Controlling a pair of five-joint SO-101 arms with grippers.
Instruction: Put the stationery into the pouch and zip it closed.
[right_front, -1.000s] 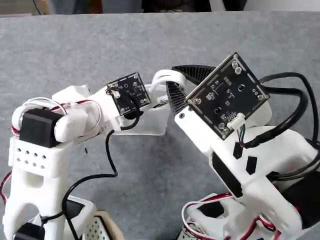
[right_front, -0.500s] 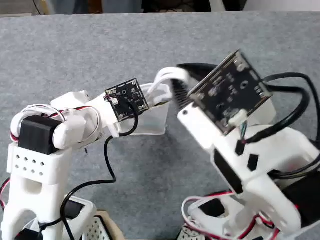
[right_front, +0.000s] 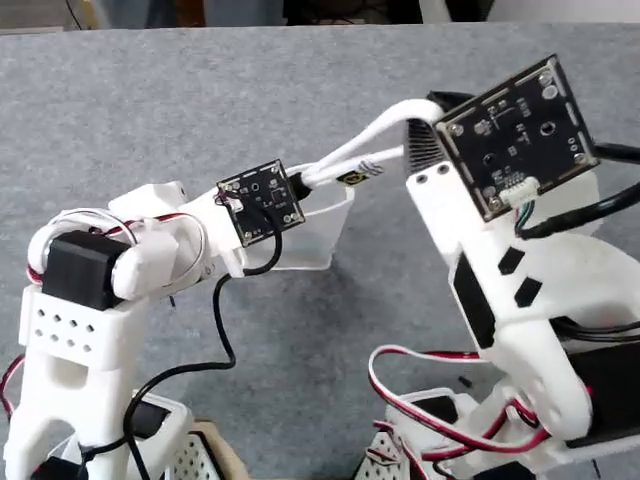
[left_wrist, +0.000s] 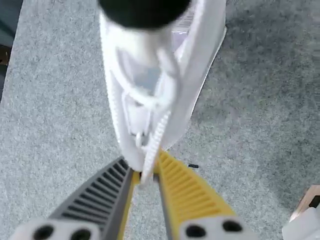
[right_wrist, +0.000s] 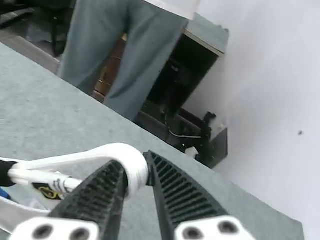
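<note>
Pouch (right_front: 318, 238) first: which way do we see it lie?

Its long axis runs slantwise in the high view, from the left tool (left_wrist: 145, 172) at one end toward the right tool (right_wrist: 134, 172) at the other. We see it strung between the two arms over the grey surface (right_front: 150, 100). Whether its lower edge touches that surface we cannot tell.

And the grips?

We see the left tool clamped on the pouch's end corner, just where the zip (left_wrist: 156, 137) runs out. The right tool is pinched tight on the strap (right_wrist: 95, 154), at the bend of its loop, and the strap stretches from there back to the pouch.

What do we make of the materials?

The pouch is soft, milky, see-through plastic with flat sides and white zip teeth along one edge. The strap is a smooth white band doubled into a loop, and a small yellow-and-dark tag (right_wrist: 50, 187) hangs from it. The surface looks fuzzy, like felt. The left tool has ribbed fingers, one grey and one yellow. The right tool's two are black and ribbed.

Our counts?

One pouch, one strap, one tag, two arms, two tools. We see something pale through the pouch wall, too blurred to name.
</note>
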